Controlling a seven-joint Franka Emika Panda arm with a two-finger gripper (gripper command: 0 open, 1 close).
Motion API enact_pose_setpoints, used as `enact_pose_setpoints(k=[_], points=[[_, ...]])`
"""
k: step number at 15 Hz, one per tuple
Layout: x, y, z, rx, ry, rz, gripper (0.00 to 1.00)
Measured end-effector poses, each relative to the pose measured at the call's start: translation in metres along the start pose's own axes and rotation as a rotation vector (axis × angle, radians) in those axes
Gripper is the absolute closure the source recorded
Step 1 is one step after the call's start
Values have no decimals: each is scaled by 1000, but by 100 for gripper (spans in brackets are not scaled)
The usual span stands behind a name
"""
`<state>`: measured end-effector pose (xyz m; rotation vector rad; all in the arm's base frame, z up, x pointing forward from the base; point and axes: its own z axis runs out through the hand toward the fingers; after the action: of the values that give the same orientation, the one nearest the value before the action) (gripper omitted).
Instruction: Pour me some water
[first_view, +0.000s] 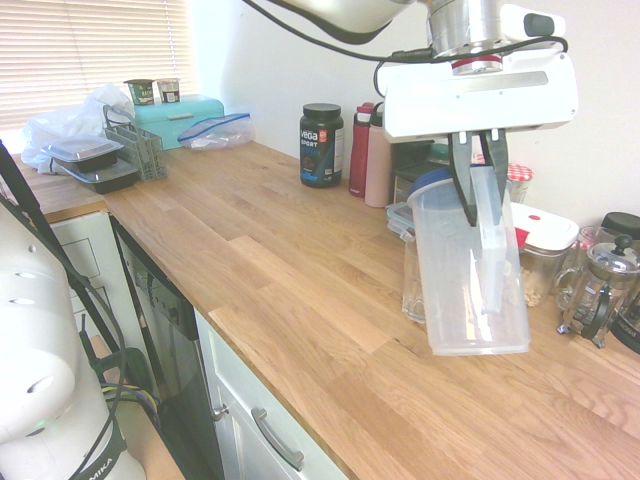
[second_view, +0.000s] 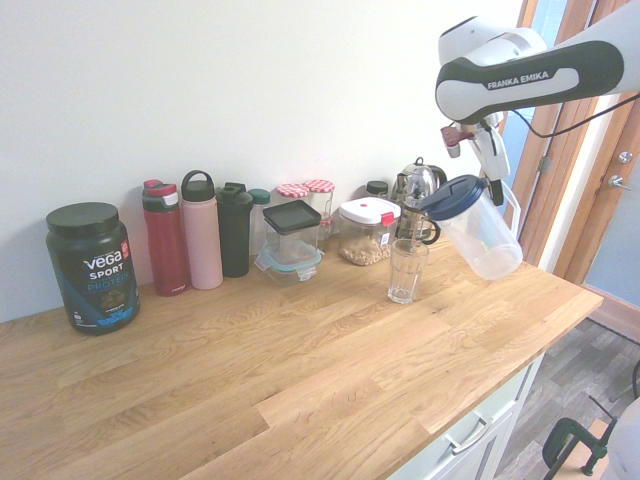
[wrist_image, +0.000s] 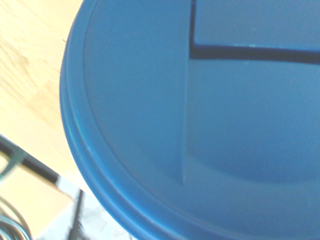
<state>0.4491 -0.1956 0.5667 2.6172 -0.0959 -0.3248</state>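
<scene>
A clear plastic pitcher (first_view: 465, 280) with a blue lid (second_view: 452, 197) hangs above the wooden counter, tilted, its lid end leaning toward the glass. My gripper (first_view: 480, 200) is shut on the pitcher's handle from above. An empty-looking drinking glass (second_view: 407, 270) stands on the counter just below and beside the lid end; in the first exterior view the glass (first_view: 412, 285) is partly hidden behind the pitcher. No stream of water shows. The blue lid (wrist_image: 200, 125) fills the wrist view.
Along the wall stand a black Vega tub (second_view: 90, 265), a red bottle (second_view: 166, 238), a pink bottle (second_view: 201, 230), a black bottle (second_view: 235, 228), food containers (second_view: 292, 240), jars and a French press (first_view: 598, 290). A teal box (first_view: 180, 120) and trays sit far down the counter.
</scene>
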Motion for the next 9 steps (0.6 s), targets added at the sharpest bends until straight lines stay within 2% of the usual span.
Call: enact_pose_setpoints(k=[4,9], points=[[16,-15,-3,-103,-56,-34,100],[34,-45,6,-167,-122,-56,100]])
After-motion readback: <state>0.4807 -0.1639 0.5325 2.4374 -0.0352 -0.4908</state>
